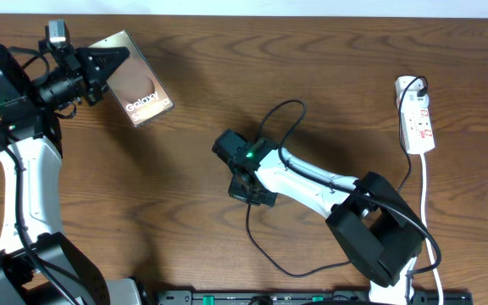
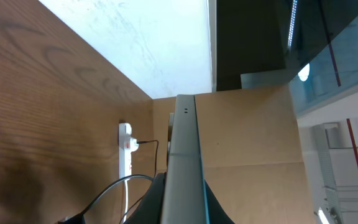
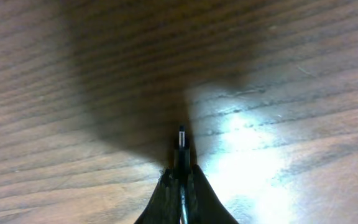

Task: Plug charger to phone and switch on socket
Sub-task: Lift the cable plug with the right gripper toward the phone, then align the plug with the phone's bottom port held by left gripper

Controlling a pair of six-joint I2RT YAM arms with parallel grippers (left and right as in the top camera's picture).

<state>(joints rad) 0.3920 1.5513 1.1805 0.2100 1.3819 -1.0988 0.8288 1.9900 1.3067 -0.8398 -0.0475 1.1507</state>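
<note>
The phone, light bronze and glossy with white "Galaxy" lettering, is tilted up at the table's far left. My left gripper is shut on its upper edge; the left wrist view shows the phone edge-on between the fingers. My right gripper is at the table's middle, shut on the charger's plug, whose metal tip sticks out ahead of the fingers over bare wood. The thin black charger cable loops from there to the white socket strip at the far right, also seen in the left wrist view.
The socket's white cord runs down the right side toward the front edge. A black rail lies along the front edge. The right arm's base stands at the front right. The table is brown wood.
</note>
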